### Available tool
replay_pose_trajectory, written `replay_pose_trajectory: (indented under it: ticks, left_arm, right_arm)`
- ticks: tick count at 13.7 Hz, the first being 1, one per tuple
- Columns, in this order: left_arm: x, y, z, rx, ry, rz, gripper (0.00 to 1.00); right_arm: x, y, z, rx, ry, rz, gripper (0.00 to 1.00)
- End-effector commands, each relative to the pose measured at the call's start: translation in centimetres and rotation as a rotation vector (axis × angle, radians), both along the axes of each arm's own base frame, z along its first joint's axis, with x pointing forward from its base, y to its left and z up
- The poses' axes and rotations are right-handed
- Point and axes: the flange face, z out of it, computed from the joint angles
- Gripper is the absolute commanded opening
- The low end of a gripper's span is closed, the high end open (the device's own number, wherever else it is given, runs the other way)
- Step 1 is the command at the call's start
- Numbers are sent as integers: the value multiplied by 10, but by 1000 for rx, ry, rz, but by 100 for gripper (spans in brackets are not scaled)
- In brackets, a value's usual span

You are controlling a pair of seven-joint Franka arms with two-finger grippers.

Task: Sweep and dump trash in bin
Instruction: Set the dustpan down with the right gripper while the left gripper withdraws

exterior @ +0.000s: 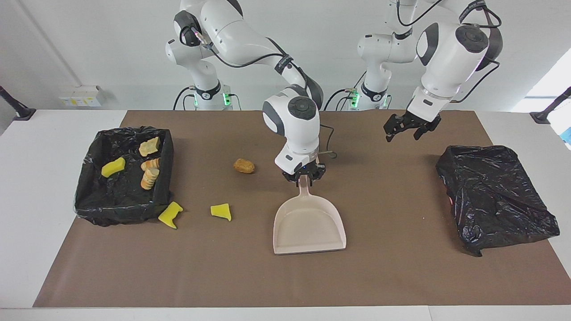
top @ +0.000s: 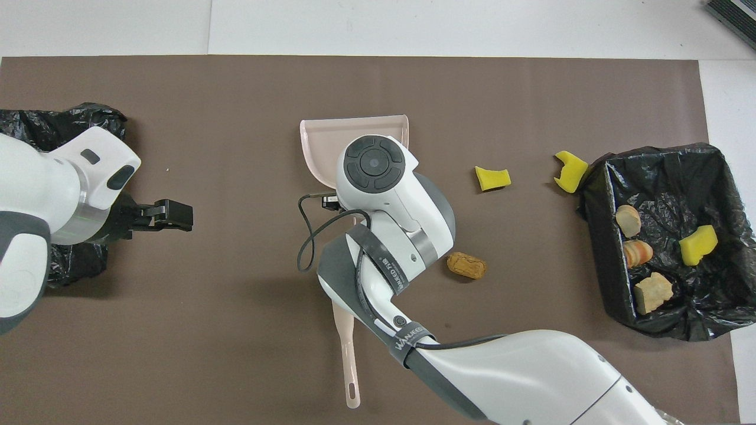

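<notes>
On the brown-matted surface (exterior: 401, 276), by the crumpled black bag (exterior: 495, 196) and lined bin (exterior: 122, 209), my right pincer (exterior: 304, 174) sits at the dustpan (exterior: 308, 225) handle, grip unclear, left pincer (exterior: 407, 127) spread, trash (exterior: 244, 166) lying between bin and pan.

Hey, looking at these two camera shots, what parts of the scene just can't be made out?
- Slim beige brush: overhead view shows only its handle end; the right arm covers the rest. Facing view hides it wholly behind that arm.
- Right gripper at the handle of the beige plastic dustpan: whether it grips the handle is too small to tell; overhead, the arm covers it.
- Crumpled black plastic bag: its contents are wrapped from sight; overhead, the left arm and the picture's edge cut it off.
</notes>
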Motion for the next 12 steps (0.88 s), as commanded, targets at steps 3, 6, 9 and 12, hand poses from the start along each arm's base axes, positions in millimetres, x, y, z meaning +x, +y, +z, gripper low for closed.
replay_pose_trajectory:
  ticks: [3, 6, 9, 12]
  left_arm:
    - [9, 33, 42, 13, -32, -40, 100]
    - [17, 47, 55, 11, -81, -42, 100]
    - [29, 48, 52, 6, -110, -36, 100]
    - [54, 46, 75, 7, -156, -35, 100]
  right_arm:
    - [-20, -12, 55, -16, -17, -25, 100]
    - [-53, -30, 80, -27, -16, -17, 100]
    - [-95, -31, 79, -46, 4, 6, 100]
    - [-142, -12, 75, -58, 20, -22, 100]
